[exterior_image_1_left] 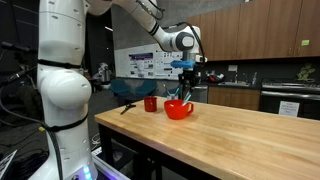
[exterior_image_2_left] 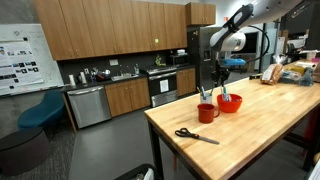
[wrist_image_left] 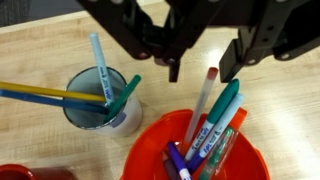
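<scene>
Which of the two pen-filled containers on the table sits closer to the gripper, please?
The red bowl, which lies right below the gripper in the wrist view; the pale cup holding yellow pencils stands off to one side.

Count: one red bowl (wrist_image_left: 255, 160) holding roughly six markers (wrist_image_left: 222, 110), one grey cup (wrist_image_left: 72, 95) beside the bowl with four pens and pencils (wrist_image_left: 40, 92), one red mug (exterior_image_1_left: 150, 103) near the bowl, one pair of scissors (exterior_image_2_left: 197, 135) further off.
</scene>
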Available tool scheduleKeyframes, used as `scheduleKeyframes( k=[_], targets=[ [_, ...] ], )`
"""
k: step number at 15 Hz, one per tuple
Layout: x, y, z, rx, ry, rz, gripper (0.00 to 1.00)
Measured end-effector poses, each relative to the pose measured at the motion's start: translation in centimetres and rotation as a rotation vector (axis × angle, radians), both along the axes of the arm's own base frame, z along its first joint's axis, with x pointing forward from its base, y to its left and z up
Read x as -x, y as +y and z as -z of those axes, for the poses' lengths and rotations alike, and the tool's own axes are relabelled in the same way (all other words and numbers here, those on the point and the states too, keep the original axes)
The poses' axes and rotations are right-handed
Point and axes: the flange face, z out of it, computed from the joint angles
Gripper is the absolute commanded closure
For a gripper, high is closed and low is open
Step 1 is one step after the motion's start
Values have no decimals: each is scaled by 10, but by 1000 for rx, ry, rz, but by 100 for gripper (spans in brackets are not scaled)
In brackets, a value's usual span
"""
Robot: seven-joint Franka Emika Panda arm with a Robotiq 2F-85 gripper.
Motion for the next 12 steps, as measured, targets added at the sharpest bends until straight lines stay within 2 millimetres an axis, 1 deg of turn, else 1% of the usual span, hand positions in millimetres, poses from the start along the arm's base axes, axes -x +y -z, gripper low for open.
scheduleKeyframes(
  k=[3, 4, 7, 9, 12],
  targets=[
    [-8, 10, -13, 10, -34, -21, 2],
    [-11, 14, -18, 14, -48, -29, 0],
    [-20, 31, -32, 19, -74, -62, 0],
    [-24, 42, -35, 13, -69, -85, 0],
    [-29, 56, -34, -2, -35, -113, 0]
  ],
)
